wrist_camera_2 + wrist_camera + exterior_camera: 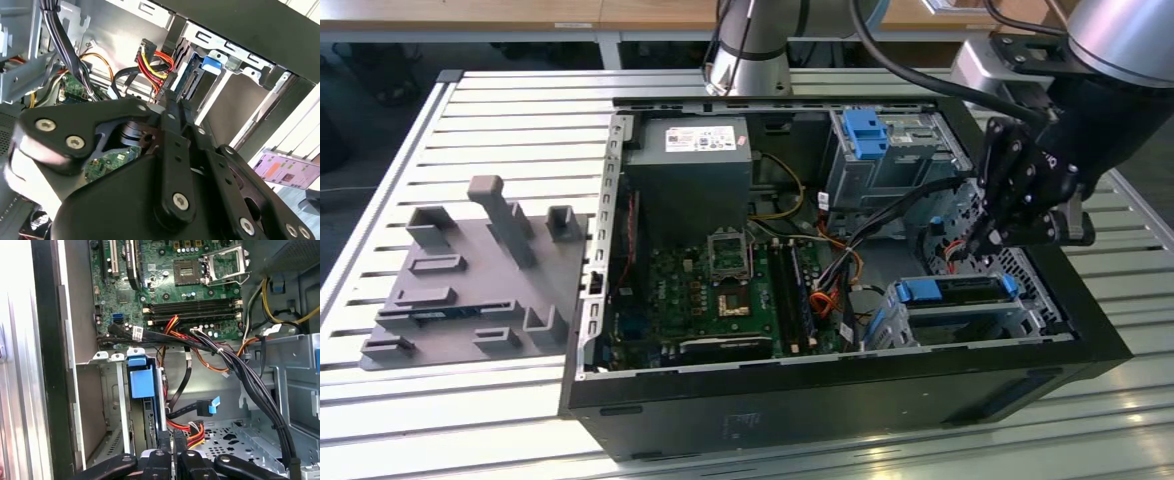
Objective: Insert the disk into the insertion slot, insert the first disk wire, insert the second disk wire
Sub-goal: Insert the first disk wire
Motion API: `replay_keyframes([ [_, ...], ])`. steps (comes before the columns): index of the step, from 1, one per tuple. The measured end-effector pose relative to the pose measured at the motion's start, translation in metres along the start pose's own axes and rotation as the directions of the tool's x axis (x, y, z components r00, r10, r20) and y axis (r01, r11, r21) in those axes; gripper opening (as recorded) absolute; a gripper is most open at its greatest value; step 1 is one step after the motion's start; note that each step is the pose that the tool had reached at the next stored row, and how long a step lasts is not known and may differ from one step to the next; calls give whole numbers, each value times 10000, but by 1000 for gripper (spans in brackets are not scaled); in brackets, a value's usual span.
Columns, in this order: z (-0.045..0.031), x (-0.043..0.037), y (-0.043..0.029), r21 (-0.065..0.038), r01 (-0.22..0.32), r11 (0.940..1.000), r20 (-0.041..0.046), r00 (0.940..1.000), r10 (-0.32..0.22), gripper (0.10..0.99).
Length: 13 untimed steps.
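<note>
In the exterior view the disk (958, 291), framed in blue, sits inside the insertion slot (917, 328) at the case's near right corner. My black gripper (983, 238) hangs just above the disk's rear end. In both wrist views the fingers (163, 450) stand close together, beside a black connector of the red, yellow and black disk wire (192, 430). The fingertips (170, 82) almost touch the disk's edge (192, 75) beside its blue carrier (140, 382). A second black wire with a blue tab (208, 407) lies loose nearby.
A taller silver cage with a blue clip (866, 130) stands at the back of the case. Black cable bundles (250, 385) cross beside the slot. The motherboard (720, 290) fills the case's middle. On the exterior view's left a grey fixture plate (474, 280) lies on the slatted table.
</note>
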State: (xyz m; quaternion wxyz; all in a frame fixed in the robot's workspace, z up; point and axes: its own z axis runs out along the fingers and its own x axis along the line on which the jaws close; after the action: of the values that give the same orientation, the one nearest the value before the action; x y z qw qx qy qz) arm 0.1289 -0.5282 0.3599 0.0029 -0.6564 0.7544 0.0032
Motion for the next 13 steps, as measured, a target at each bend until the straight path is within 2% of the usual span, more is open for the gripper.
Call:
replay_keyframes([
  [1,0,-3,-2,1,-80,10000,-2,10000,80,184],
  [2,2,-6,-4,1,-158,9999,-2,9999,158,247],
  [13,28,-72,-37,6,-616,9981,-1,9981,616,259],
])
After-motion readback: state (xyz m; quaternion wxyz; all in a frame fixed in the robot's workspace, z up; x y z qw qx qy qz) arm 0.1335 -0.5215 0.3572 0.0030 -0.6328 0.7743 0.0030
